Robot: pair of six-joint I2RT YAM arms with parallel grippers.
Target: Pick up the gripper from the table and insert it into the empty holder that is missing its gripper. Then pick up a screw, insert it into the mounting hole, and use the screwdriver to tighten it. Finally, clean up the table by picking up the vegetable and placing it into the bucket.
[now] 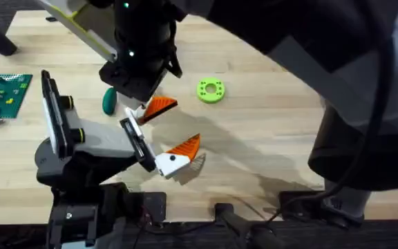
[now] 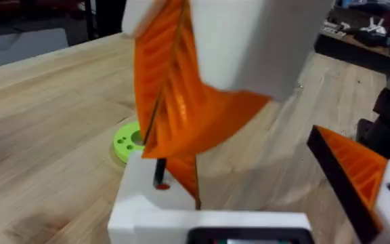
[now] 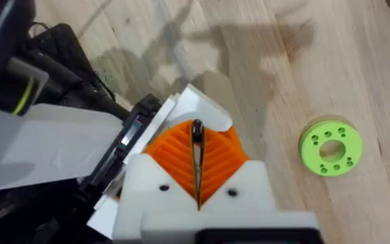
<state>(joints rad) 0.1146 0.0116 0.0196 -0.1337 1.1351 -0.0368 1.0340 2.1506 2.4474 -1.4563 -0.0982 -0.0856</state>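
overhead, the dark right arm looms large, its gripper (image 1: pixel 154 107) down beside the small dark green oval toy vegetable (image 1: pixel 109 102) on the pale wooden surface (image 1: pixel 268 149); a lime green holed disc (image 1: pixel 211 90) lies near. the left gripper (image 1: pixel 178 153) reaches toward it.

left wrist: the white angular plastic holder (image 2: pixel 156 186) sits under the right arm's orange pads.

right wrist: its orange ribbed fingers (image 3: pixel 215 159) are pressed narrow on a thin dark piece; the left fingers' spacing i cannot tell.

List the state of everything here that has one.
left gripper: open.
right gripper: shut on the screw.
the screw: pinched, lower end at the holder.
holder: holding the gripper.
vegetable: lying loose on the table.
lime disc: flat on the table.
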